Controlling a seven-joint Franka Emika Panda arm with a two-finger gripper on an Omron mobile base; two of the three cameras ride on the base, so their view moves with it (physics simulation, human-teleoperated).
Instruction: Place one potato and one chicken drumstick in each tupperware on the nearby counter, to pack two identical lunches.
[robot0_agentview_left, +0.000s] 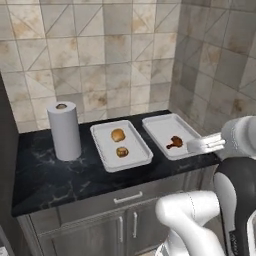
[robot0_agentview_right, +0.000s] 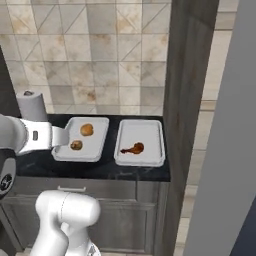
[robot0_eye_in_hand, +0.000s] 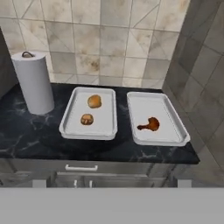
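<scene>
Two potatoes (robot0_eye_in_hand: 94, 101) (robot0_eye_in_hand: 87, 119) in left tray (robot0_eye_in_hand: 70, 114) on dark tabletop (robot0_eye_in_hand: 26, 131). Chicken drumstick (robot0_eye_in_hand: 149, 124) lies flat in right tray (robot0_eye_in_hand: 173, 122), thin bone end pointing left, fat end right. Tool (robot0_agentview_left: 207, 145) empty, fingers spread wide, held off tabletop front edge.

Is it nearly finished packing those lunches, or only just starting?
Somewhere in the middle, at best. The left tray holds two potatoes; the right tray holds one drumstick. No lunchbox shows in these views, so what is already packed can't be told. Nothing is in hand: the gripper is open, apart from the food. Picking up and packing what lies on the trays is left.
</scene>
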